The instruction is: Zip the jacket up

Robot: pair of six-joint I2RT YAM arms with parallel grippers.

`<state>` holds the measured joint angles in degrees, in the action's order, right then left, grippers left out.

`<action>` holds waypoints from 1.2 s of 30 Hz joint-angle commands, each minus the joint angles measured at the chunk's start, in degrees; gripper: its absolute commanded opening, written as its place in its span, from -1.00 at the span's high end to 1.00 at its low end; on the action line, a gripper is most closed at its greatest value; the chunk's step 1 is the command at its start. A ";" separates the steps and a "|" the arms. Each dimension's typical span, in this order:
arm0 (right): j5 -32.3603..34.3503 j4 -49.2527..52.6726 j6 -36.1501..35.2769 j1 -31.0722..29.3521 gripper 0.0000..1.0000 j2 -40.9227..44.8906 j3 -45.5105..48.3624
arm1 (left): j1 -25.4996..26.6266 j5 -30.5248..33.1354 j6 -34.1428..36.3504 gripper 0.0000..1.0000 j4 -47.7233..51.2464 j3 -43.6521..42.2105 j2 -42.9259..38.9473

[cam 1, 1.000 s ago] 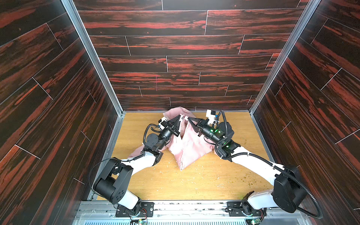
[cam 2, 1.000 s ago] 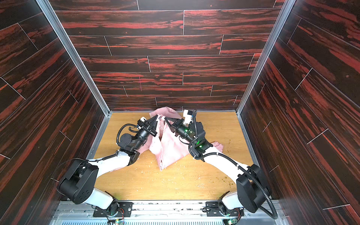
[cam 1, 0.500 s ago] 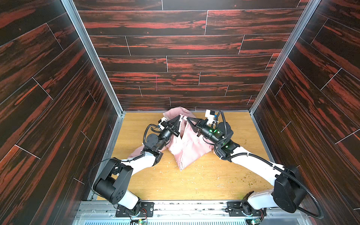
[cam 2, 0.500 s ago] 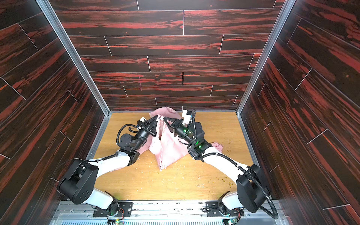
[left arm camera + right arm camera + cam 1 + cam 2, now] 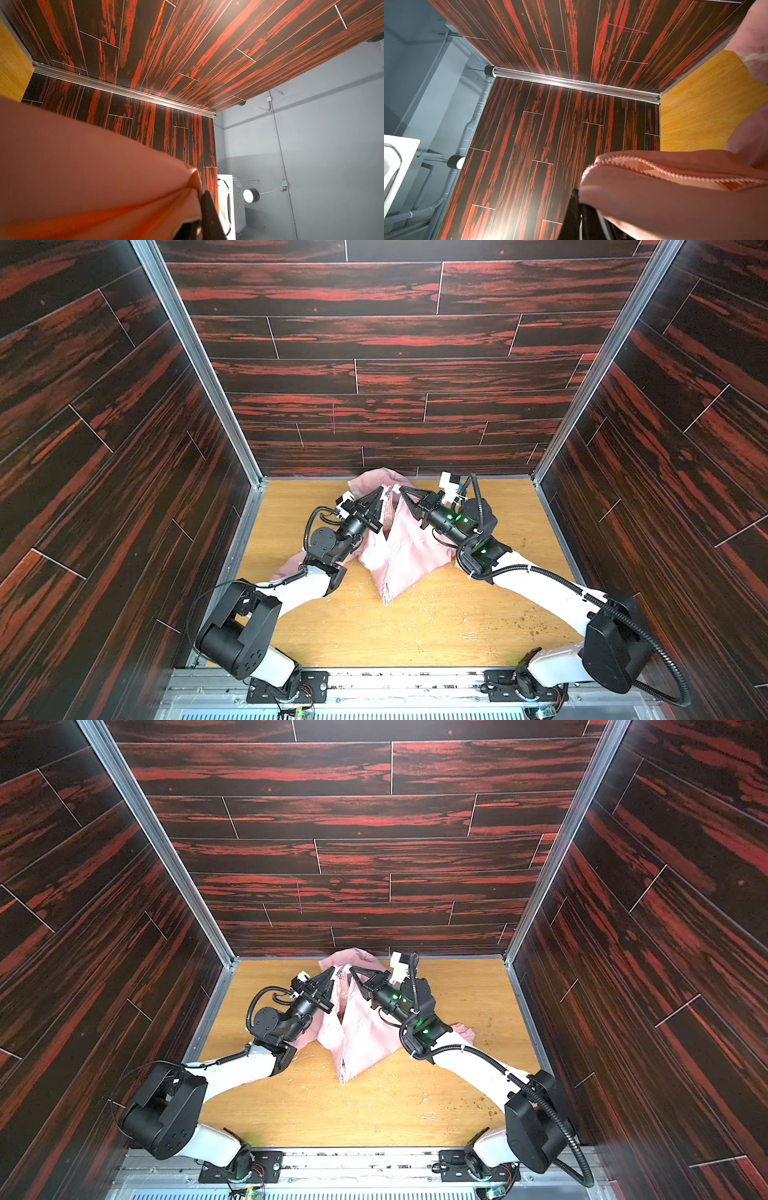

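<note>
I have the jacket [image 5: 401, 549] [image 5: 361, 1029] in the far middle of the desk [image 5: 415, 635], close to the back wall [image 5: 374, 377]. In both top views its collar end is raised off the wood between my two hands, and its hem [image 5: 386, 597] lies on the desk, pointing toward the near edge.

The left hand [image 5: 381, 490] is pressed together on the left front edge. In the left wrist view the pink cloth bunches right up against a dark finger [image 5: 209, 218]. The right hand [image 5: 402, 489] is likewise pinching the opposite front edge, and the right wrist view shows the zipper teeth [image 5: 654, 168] running along the fold just above its finger [image 5: 571, 218].

The two hands sit near each other with a narrow gap between them, and below them the front gapes in a long V (so the zipper is not closed there). In a top view, a sleeve [image 5: 291, 568] pokes out beside the left arm.
</note>
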<state>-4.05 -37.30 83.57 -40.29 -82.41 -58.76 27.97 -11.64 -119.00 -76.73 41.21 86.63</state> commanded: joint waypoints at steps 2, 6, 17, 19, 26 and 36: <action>-0.17 -2.08 -0.44 -0.66 1.00 -1.30 -2.02 | -0.19 0.13 -3.78 1.00 -4.04 -0.25 -2.61; 0.26 -1.39 -0.25 -0.94 1.00 -1.28 -1.55 | -0.19 0.39 -3.78 1.00 -4.04 -0.04 -2.65; 0.28 -0.76 -0.31 -1.28 1.00 -1.61 -1.29 | -0.20 0.50 -3.87 1.00 -4.04 0.36 -2.52; -0.02 -0.84 -0.42 -1.30 1.00 -1.76 -1.47 | -0.19 0.57 -3.87 1.00 -4.04 0.36 -2.52; -1.38 -0.90 -0.71 -1.67 1.00 -2.42 -2.12 | -0.19 0.65 -3.97 1.00 -4.04 0.36 -2.34; -3.69 -1.37 -2.31 -2.25 1.00 -3.51 -3.95 | -0.20 0.65 -4.05 1.00 -4.04 -0.17 -2.43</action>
<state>-5.87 -36.64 82.46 -41.85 -84.49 -59.81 27.86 -10.63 -119.00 -76.75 41.12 86.52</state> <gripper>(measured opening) 0.050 0.075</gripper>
